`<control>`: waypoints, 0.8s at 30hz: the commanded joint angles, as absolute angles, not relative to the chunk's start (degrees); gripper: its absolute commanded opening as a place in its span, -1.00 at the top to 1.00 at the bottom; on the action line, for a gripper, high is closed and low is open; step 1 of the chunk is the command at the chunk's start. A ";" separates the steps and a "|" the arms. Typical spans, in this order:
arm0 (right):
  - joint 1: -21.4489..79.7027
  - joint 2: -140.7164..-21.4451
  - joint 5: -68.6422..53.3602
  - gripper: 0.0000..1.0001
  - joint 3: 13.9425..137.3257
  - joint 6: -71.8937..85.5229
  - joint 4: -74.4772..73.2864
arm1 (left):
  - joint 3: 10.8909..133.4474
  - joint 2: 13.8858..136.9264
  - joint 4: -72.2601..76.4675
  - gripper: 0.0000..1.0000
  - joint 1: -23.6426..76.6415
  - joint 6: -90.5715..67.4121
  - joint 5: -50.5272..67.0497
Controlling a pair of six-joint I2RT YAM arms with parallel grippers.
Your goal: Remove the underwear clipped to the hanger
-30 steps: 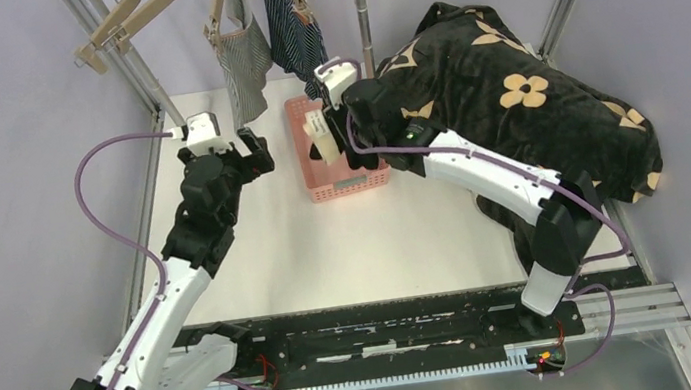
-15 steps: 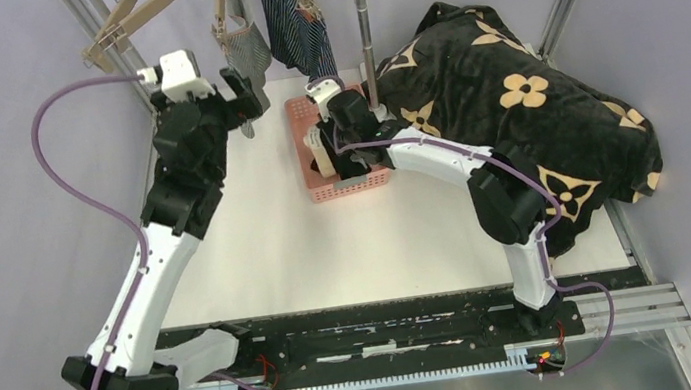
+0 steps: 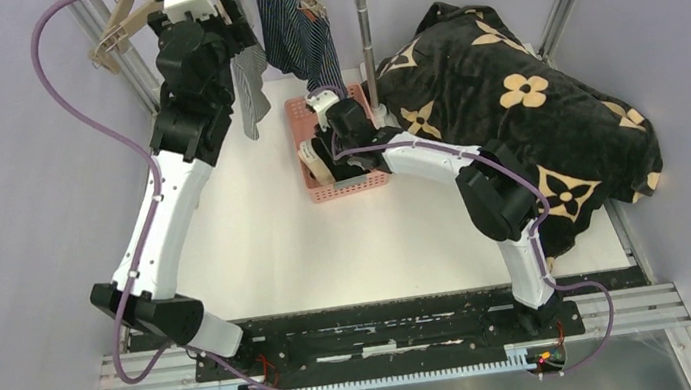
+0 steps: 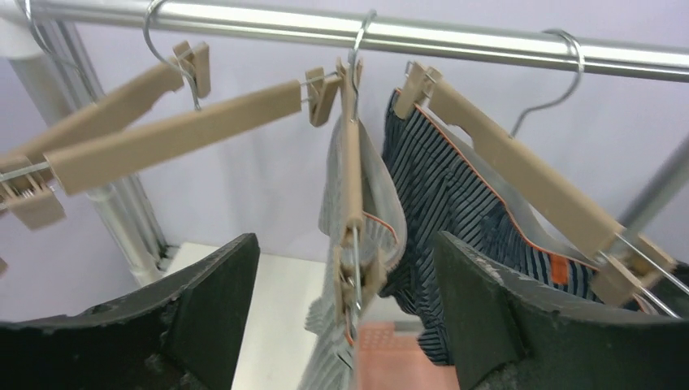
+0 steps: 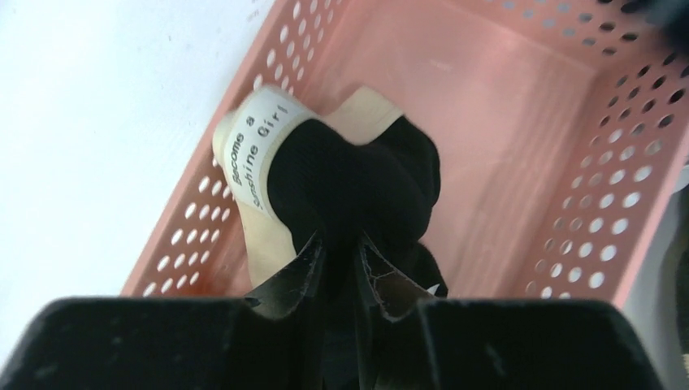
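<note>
Underwear with fine grey-and-white stripes (image 4: 378,199) hangs clipped on a wooden hanger (image 4: 351,162), right between the two fingers of the left gripper (image 4: 345,260). This gripper stands wide open; its fingers are apart from the cloth on both sides and touch nothing. Just to the right, the navy striped underwear (image 4: 439,195) is clipped on a second hanger (image 4: 520,166), near the right finger. Two bare hangers (image 4: 162,134) hang to the left on the same metal rail (image 4: 455,41).

The black underwear (image 5: 357,179) lies bunched in the pink basket (image 5: 520,122), close to one perforated wall, with its cream waistband (image 5: 252,154) and printed words turned up. The right gripper (image 5: 340,240) reaches down into the basket, jaws only a little apart with black cloth at the tips; whether they pinch it I cannot tell. Beside the basket a black blanket with tan flowers (image 3: 508,83) covers the right part of the table (image 3: 348,245).
</note>
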State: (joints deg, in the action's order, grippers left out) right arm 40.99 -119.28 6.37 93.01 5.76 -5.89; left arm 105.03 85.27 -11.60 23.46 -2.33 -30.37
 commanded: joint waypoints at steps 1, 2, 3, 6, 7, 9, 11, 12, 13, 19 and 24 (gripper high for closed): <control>41.13 -116.98 3.98 0.52 90.00 7.80 -3.54 | 111.21 89.62 -8.89 -0.55 20.92 1.25 -32.54; 41.22 -117.05 3.82 0.52 89.62 7.86 -3.52 | 112.01 90.66 -9.36 -0.51 20.08 0.57 -31.90; 41.32 -117.07 3.71 0.51 89.33 7.87 -3.53 | 113.19 91.64 -10.30 -0.50 19.25 -0.22 -30.84; 41.80 -116.94 3.60 0.53 88.39 7.69 -3.46 | 116.34 94.38 -12.84 -0.49 17.13 -2.54 -28.22; 42.06 -116.86 3.63 0.53 88.13 7.57 -3.29 | 117.10 95.12 -13.46 -0.49 16.65 -3.16 -27.15; 42.57 -116.89 3.43 0.54 87.81 7.12 -3.10 | 118.43 96.21 -13.93 -0.48 16.17 -3.83 -25.98; 43.14 -116.94 3.26 0.54 87.72 6.62 -3.08 | 119.59 97.30 -14.06 -0.48 15.88 -4.07 -25.07; 43.43 -116.98 3.32 0.55 87.63 6.42 -3.12 | 120.14 97.78 -14.18 -0.48 15.72 -4.37 -24.72; 43.74 -117.03 3.34 0.55 87.63 6.19 -3.08 | 120.68 98.18 -14.24 -0.47 15.53 -4.70 -24.16; 45.04 -117.74 3.66 0.57 87.61 5.29 -3.29 | 121.57 98.72 -13.59 -0.47 14.80 -7.15 -21.40; 45.33 -117.78 3.53 0.58 87.50 5.01 -3.66 | 121.72 99.45 -13.73 -0.46 14.70 -8.14 -20.43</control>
State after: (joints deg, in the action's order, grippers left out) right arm 45.08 -119.26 3.97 87.39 5.82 -5.21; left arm 119.09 98.98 -14.96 15.11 -4.99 -22.37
